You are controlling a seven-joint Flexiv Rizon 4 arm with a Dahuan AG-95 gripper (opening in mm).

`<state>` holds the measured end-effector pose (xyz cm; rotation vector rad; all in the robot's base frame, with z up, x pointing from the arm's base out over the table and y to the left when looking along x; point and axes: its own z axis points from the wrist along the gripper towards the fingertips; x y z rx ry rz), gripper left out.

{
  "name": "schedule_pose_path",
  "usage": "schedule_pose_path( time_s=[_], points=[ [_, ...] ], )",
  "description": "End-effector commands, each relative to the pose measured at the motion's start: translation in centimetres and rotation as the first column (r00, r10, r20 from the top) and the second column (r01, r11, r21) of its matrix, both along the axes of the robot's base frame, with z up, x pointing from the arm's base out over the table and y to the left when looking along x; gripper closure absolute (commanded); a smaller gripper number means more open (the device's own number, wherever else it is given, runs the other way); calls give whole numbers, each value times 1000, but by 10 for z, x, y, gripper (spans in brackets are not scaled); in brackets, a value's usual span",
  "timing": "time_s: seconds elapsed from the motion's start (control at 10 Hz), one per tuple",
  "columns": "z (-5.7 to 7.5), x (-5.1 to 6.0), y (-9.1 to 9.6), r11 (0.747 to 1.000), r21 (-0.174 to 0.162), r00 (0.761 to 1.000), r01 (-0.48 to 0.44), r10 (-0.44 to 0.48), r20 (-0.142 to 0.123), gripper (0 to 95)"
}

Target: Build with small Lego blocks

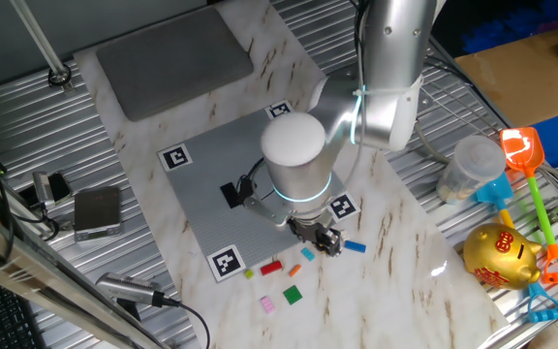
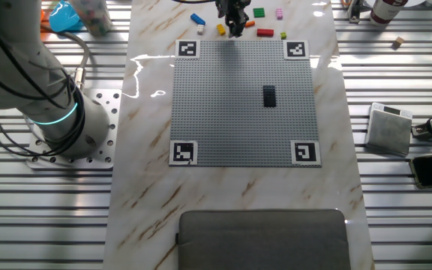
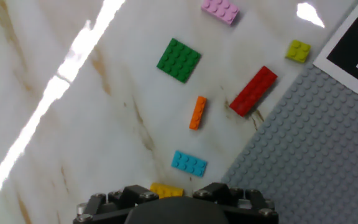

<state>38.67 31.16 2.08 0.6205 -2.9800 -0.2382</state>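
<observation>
While only one black block [image 2: 269, 95] sits on the grey plate [image 2: 223, 112], the gripper [image 2: 235, 27] hangs over the loose blocks [image 3: 252, 91] beyond its far edge, open above a yellow block [image 3: 166, 191].

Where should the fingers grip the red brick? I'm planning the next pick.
Grip the red brick across its two long sides at mid-length, coming straight down. It lies flat on the marble, long and narrow, slanted, with its lower end near the grey plate, so turn to match.
</observation>
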Motion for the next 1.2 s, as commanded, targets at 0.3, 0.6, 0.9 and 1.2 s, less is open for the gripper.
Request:
schedule_pose_path(
  time_s=[0.3,0.6,0.9,1.2],
  points=[
    [-4,-6,0,999,-25,999,39,-39,7,380],
    [-6,-9,1,1000,-22,1000,17,-17,12,380],
    [-9,-15,5,1000,-27,1000,-1,1,13,380],
    [-11,-19,8,999,-40,1000,-15,15,16,570]
  ],
)
